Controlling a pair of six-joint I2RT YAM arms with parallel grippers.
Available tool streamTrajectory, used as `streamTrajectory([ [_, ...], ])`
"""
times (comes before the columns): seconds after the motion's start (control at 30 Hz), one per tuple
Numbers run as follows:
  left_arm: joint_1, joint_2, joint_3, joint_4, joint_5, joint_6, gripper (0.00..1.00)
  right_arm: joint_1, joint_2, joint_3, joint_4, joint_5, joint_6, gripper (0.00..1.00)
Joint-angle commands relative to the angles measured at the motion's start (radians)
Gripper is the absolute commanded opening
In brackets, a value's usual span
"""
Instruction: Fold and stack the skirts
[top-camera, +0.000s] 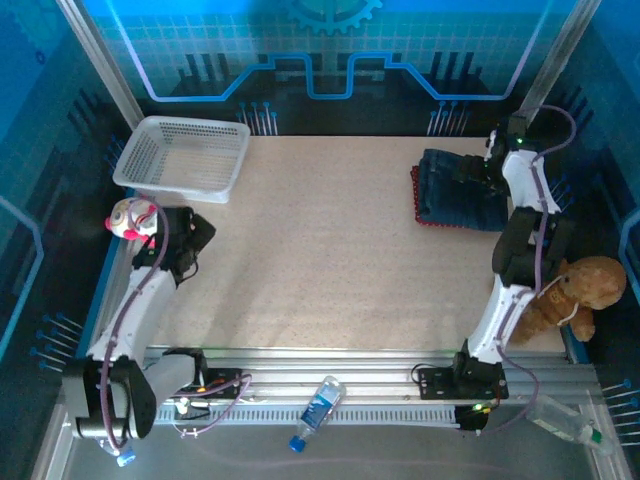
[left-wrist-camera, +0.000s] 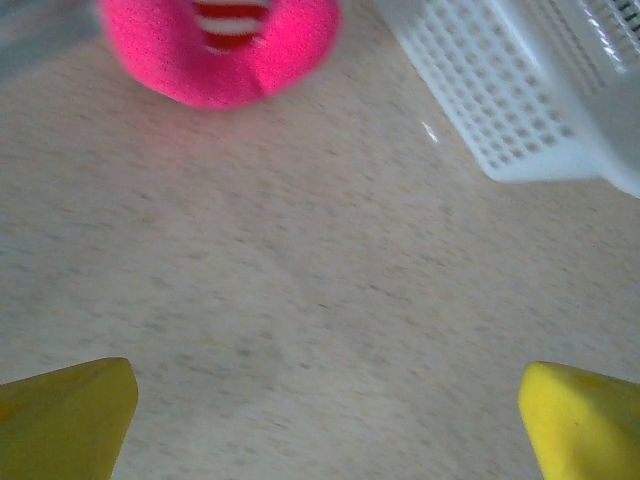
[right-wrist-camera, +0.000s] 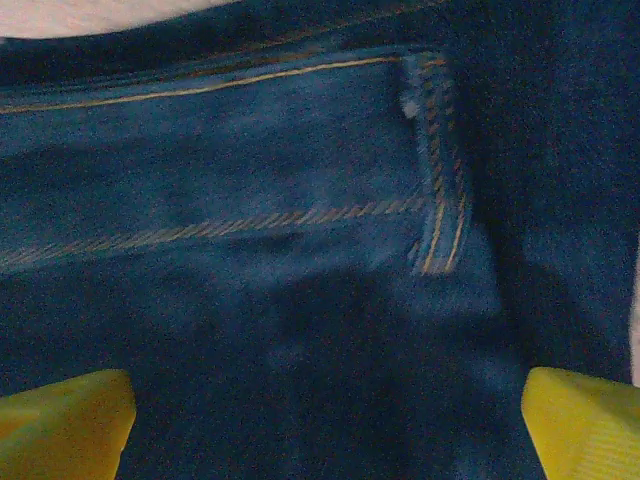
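R end effector (right-wrist-camera: 325, 425) yellow fingertips (right-wrist-camera: 60, 425) spread wide, released, close over top denim skirt (right-wrist-camera: 250, 250). Folded skirts stack (top-camera: 460, 190) sits far-right on tabletop (top-camera: 320, 270), red edge showing underneath. L end effector (left-wrist-camera: 325, 420) released too, nothing gripped, over bare tabletop near pink plush (left-wrist-camera: 220, 50) + white basket (left-wrist-camera: 520, 100).

My left gripper (left-wrist-camera: 325, 420) hangs over a pale speckled tabletop (left-wrist-camera: 300, 260), its two yellow fingertips (left-wrist-camera: 60, 415) spread wide apart. Farther off stands a white plastic mesh basket (left-wrist-camera: 520, 90). Left of the basket lies a blurred bright-pink plush toy with red-and-white stripes (left-wrist-camera: 220, 50).
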Motion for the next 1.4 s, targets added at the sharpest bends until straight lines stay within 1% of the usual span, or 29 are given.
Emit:
streamTrajectory([
  [0.0, 0.025, -0.085, -0.099, 0.044, -0.166, 0.11, 0.99, 0.07, -0.298, -0.217, 0.229, 0.075, 0.037, 1.0],
  [0.07, 0.035, -0.126, -0.151, 0.083, -0.179, 0.143, 0.99, 0.093, -0.448, -0.395, 0.336, 0.064, 0.044, 1.0],
  [0.13, 0.043, -0.15, -0.196, 0.124, -0.168, 0.176, 0.99, 0.11, -0.596, -0.583, 0.443, 0.047, 0.044, 1.0],
  [0.23, 0.051, -0.147, -0.251, 0.198, -0.157, 0.237, 0.99, 0.118, -0.763, -0.837, 0.594, 0.039, 0.024, 1.0],
  [0.27, 0.054, -0.138, -0.274, 0.235, -0.145, 0.271, 0.99, 0.119, -0.801, -0.915, 0.643, 0.023, 0.006, 1.0],
  [0.33, 0.056, -0.106, -0.33, 0.373, -0.088, 0.361, 0.99, 0.129, -0.879, -1.095, 0.784, -0.012, -0.028, 1.0],
  [0.4, 0.058, -0.069, -0.358, 0.462, -0.029, 0.411, 0.99, 0.138, -0.924, -1.249, 0.934, -0.022, -0.037, 1.0],
  [0.47, 0.06, -0.032, -0.357, 0.535, 0.022, 0.441, 0.99, 0.144, -0.929, -1.326, 1.014, -0.024, -0.046, 1.0],
  [0.5, 0.06, -0.013, -0.369, 0.61, 0.049, 0.457, 0.99, 0.146, -0.919, -1.348, 1.039, -0.036, -0.055, 1.0],
  [0.57, 0.06, 0.032, -0.371, 0.701, 0.077, 0.469, 0.99, 0.156, -0.882, -1.354, 1.04, -0.068, -0.082, 1.0],
  [0.7, 0.059, 0.191, -0.309, 0.816, 0.147, 0.516, 0.99, 0.191, -0.779, -1.367, 1.184, -0.141, -0.113, 1.0],
  [0.73, 0.059, 0.242, -0.274, 0.83, 0.166, 0.53, 0.99, 0.211, -0.743, -1.364, 1.229, -0.142, -0.117, 1.0],
  [0.8, 0.059, 0.327, -0.219, 0.86, 0.201, 0.54, 0.99, 0.253, -0.682, -1.33, 1.252, -0.119, -0.148, 1.0],
  [0.87, 0.058, 0.392, -0.203, 0.953, 0.236, 0.535, 0.99, 0.291, -0.624, -1.306, 1.306, -0.08, -0.187, 1.0],
  [0.9, 0.053, 0.421, -0.209, 1.026, 0.252, 0.563, 0.99, 0.297, -0.603, -1.283, 1.286, -0.08, -0.21, 1.0],
  [0.97, 0.047, 0.434, -0.186, 0.997, 0.269, 0.578, 0.99, 0.301, -0.574, -1.265, 1.298, -0.066, -0.244, 1.0],
  [1.03, 0.031, 0.409, -0.248, 1.091, 0.296, 0.606, 0.99, 0.299, -0.57, -1.295, 1.391, -0.052, -0.27, 1.0],
  [1.13, -0.001, 0.403, -0.359, 1.301, 0.318, 0.655, 0.99, 0.297, -0.535, -1.346, 1.517, -0.04, -0.273, 1.0],
  [1.17, -0.016, 0.426, -0.381, 1.356, 0.315, 0.673, 0.99, 0.301, -0.515, -1.362, 1.557, -0.032, -0.276, 1.0],
  [1.2, -0.029, 0.491, -0.402, 1.455, 0.312, 0.692, 0.99, 0.304, -0.488, -1.381, 1.617, -0.023, -0.278, 1.0],
  [1.23, -0.04, 0.545, -0.42, 1.592, 0.306, 0.712, 0.99, 0.304, -0.46, -1.395, 1.661, -0.012, -0.271, 1.0],
  [1.27, -0.044, 0.507, -0.415, 1.523, 0.305, 0.709, 0.99, 0.305, -0.438, -1.402, 1.704, -0.006, -0.268, 1.0],
  [1.3, -0.045, 0.477, -0.389, 1.417, 0.271, 0.693, 0.99, 0.305, -0.446, -1.403, 1.691, -0.004, -0.269, 1.0],
  [1.33, -0.047, 0.499, -0.381, 1.432, 0.227, 0.683, 0.99, 0.305, -0.447, -1.397, 1.68, 0.0, -0.266, 1.0],
  [1.37, -0.052, 0.512, -0.375, 1.453, 0.209, 0.689, 0.99, 0.306, -0.444, -1.392, 1.67, 0.014, -0.26, 1.0],
])
